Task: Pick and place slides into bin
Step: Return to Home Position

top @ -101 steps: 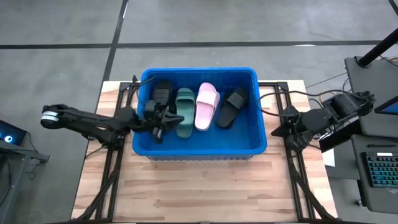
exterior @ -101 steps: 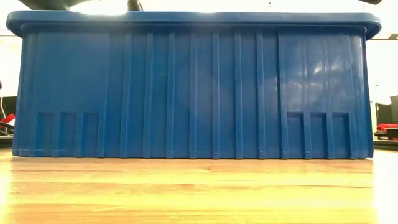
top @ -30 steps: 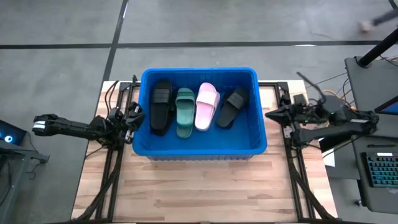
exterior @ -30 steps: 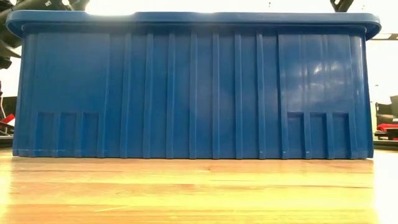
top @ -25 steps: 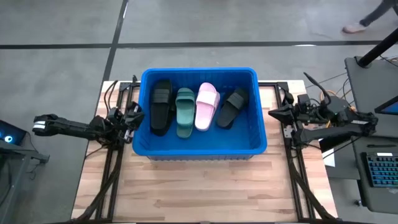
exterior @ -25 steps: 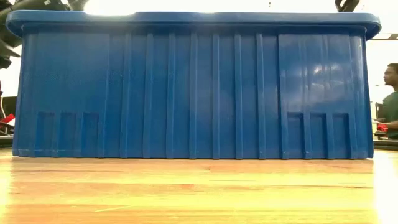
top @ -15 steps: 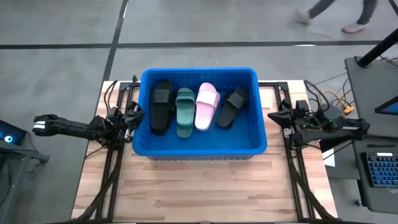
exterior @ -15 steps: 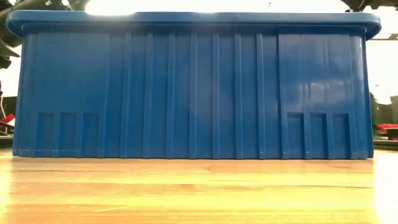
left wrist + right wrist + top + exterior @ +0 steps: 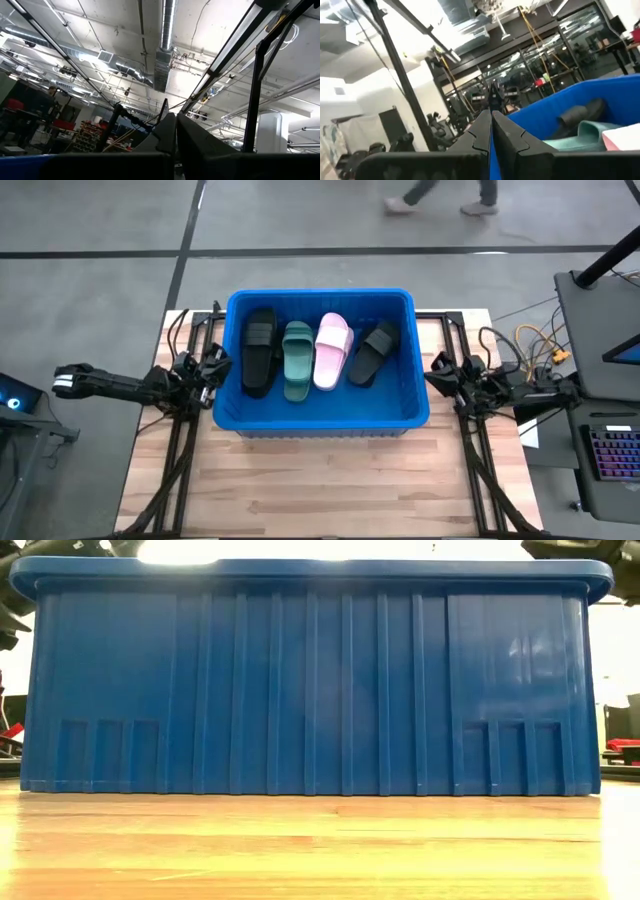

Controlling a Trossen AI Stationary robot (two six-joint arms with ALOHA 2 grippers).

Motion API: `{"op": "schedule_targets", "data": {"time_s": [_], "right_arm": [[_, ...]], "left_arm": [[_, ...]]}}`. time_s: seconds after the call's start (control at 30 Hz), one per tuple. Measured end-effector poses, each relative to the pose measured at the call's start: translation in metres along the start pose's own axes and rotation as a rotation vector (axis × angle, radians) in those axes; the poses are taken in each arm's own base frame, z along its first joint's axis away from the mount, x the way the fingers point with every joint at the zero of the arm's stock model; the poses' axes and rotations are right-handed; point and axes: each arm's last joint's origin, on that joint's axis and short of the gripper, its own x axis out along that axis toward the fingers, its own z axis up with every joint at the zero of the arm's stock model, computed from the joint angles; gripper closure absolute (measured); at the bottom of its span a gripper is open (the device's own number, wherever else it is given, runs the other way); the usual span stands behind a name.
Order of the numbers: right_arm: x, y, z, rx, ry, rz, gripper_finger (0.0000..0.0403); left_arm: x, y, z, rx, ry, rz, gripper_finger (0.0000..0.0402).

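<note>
Several slides lie side by side on the floor of the blue bin (image 9: 322,417): a black one (image 9: 259,351), a dark green one (image 9: 297,360), a light pink one (image 9: 333,350) and another black one (image 9: 373,352). The bin stands on the wooden table; its near wall (image 9: 310,680) fills the low view. My left gripper (image 9: 218,364) rests shut outside the bin's left wall. My right gripper (image 9: 436,373) rests shut outside the bin's right wall; its wrist view looks over the rim (image 9: 560,97) at the slides.
Dark frame rails (image 9: 180,430) run along the table's left and right sides. Bare wood (image 9: 320,490) lies in front of the bin. A desk with a keyboard (image 9: 610,455) stands right of the table. A person (image 9: 440,195) walks across the floor beyond the far edge.
My right arm has turned its gripper beside the bin's right wall, the gripper staying at about the same height and shut. The left arm drew back from over the bin to outside its left wall. The slides have not moved. A person walked leftward across the floor beyond the table.
</note>
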Motion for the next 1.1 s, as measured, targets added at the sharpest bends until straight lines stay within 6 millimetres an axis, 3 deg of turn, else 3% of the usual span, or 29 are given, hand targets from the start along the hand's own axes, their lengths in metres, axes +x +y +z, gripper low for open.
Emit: {"op": "schedule_targets", "data": {"time_s": [0.37, 1.1], "right_arm": [[-0.002, -0.006, -0.019, -0.054, 0.081, 0.048, 0.0395], [-0.003, -0.011, -0.03, -0.248, 0.149, 0.034, 0.0395]], "left_arm": [[0.0, 0.001, -0.003, 0.005, 0.029, 0.007, 0.0402], [0.0, 0.001, -0.005, -0.014, 0.057, 0.011, 0.0402]]}}
